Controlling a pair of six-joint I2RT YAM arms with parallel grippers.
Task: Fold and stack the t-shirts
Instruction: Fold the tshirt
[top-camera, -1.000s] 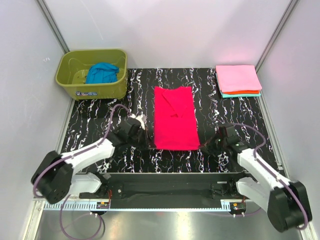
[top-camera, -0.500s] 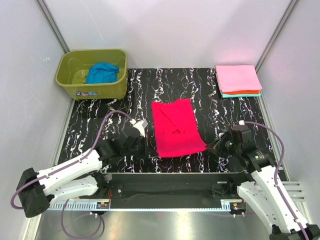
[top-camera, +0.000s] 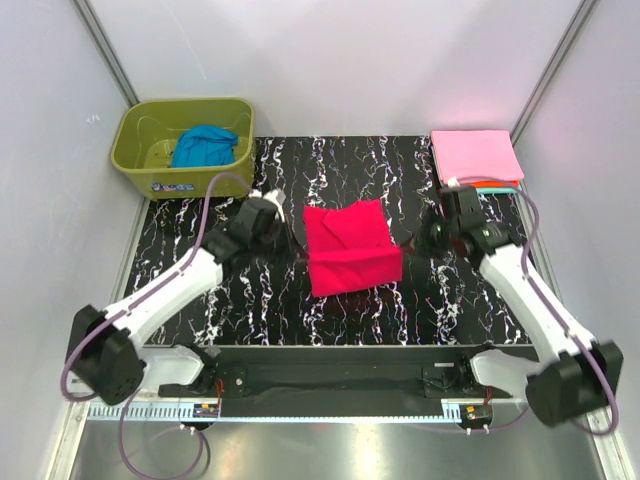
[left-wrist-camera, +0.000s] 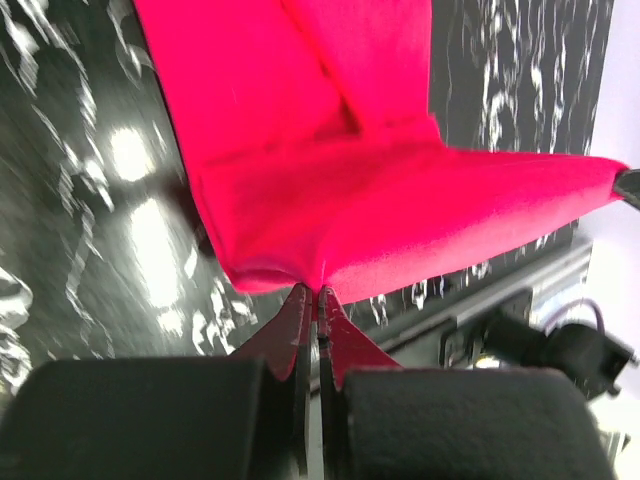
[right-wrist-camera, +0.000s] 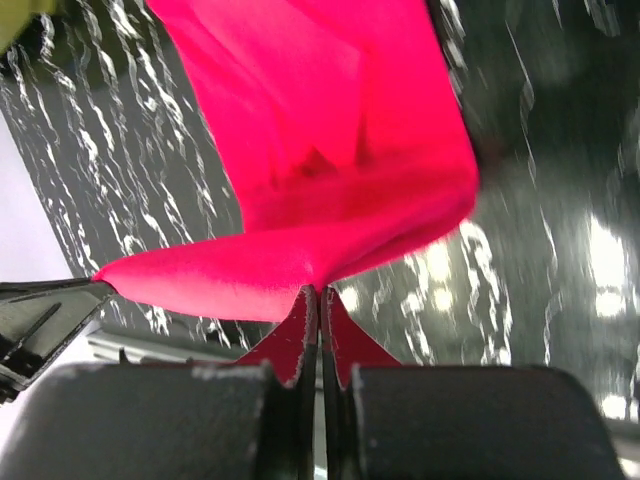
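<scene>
The crimson-red t-shirt (top-camera: 350, 245) lies mid-table, its near half lifted and doubled over its far half. My left gripper (top-camera: 291, 237) is shut on its left near corner (left-wrist-camera: 318, 292). My right gripper (top-camera: 411, 243) is shut on its right near corner (right-wrist-camera: 318, 290). The hem hangs taut between them above the mat, and the red cloth fills both wrist views (left-wrist-camera: 330, 150) (right-wrist-camera: 330, 150). A folded stack stands at the far right with the light pink shirt (top-camera: 477, 156) on top and orange (top-camera: 498, 184) and teal edges beneath. The blue shirt (top-camera: 203, 146) lies crumpled in the tub.
The olive-green tub (top-camera: 140, 165) stands at the far left corner. The black marbled mat (top-camera: 200, 270) covers the table. White walls close in the left, right and far sides. The arm bases sit on the rail at the near edge.
Both grippers have raised the shirt's near hem and carried it away from the bases toward the far side. The long red strip is now about three quarters as long.
</scene>
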